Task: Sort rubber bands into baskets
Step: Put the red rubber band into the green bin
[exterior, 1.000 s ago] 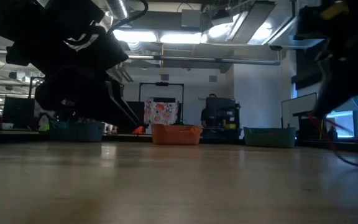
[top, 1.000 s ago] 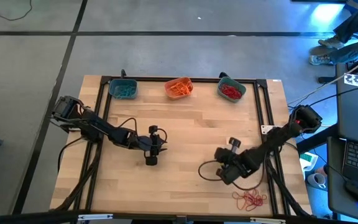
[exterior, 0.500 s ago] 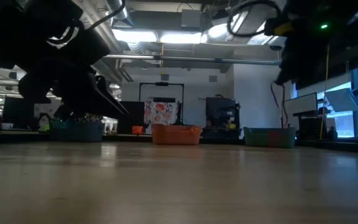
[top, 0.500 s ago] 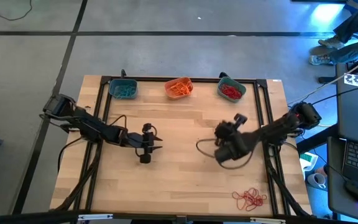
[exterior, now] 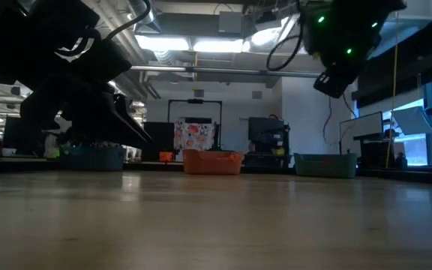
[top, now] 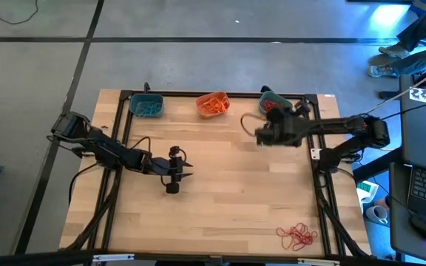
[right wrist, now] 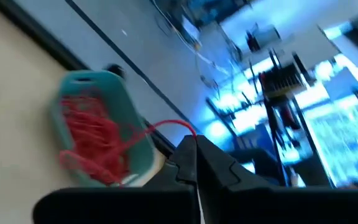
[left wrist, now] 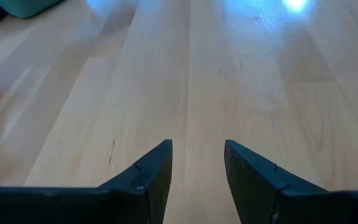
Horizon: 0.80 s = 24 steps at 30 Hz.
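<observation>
Three baskets stand along the table's far edge: a teal one with grey-teal bands, an orange one with orange bands, and a teal one with red bands. My right gripper hovers by this last basket, shut on a red rubber band. My left gripper is open and empty above bare table at centre-left; its fingers show in the left wrist view. A loose heap of red bands lies at the near right. My right gripper pinches one end of the red rubber band between its two shut fingertips. The band runs from the tips in a curve down toward the red pile in the teal basket; its other end is lost among that pile.
Black frame rails run along the table's left, right and far edges. Black cables trail from both arms over the table. A person's legs show beyond the far right corner. Bare wood lies between the two grippers.
My right gripper has risen from the near right of the table and swung toward the far edge, up to the teal basket with the red bands, carrying a red band. My left gripper shifted a little toward the left and far edges, then kept still.
</observation>
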### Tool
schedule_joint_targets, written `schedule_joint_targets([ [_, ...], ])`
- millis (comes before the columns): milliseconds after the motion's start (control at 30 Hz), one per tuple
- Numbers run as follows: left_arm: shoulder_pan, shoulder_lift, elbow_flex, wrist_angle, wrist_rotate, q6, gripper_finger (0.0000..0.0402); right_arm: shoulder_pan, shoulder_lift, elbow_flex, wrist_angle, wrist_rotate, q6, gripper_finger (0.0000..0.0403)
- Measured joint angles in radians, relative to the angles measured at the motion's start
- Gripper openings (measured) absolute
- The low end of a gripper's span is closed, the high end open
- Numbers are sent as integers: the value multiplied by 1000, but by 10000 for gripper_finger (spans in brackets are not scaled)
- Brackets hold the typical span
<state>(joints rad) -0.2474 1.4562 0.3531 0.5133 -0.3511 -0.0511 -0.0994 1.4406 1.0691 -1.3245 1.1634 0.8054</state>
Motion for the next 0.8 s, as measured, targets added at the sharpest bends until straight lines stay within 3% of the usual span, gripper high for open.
schedule_joint_targets([
  [133,0,0,0,0,0,0,143,-139,-1,0,75,-2,-72,3],
  [333,0,0,0,-1,0,0,143,-298,0,0,323,-41,-293,3],
  [567,0,0,0,-9,0,-1,143,-426,2,-3,516,-292,-453,3],
  [800,0,0,0,-9,0,-5,143,-496,6,-96,562,-395,-436,3],
])
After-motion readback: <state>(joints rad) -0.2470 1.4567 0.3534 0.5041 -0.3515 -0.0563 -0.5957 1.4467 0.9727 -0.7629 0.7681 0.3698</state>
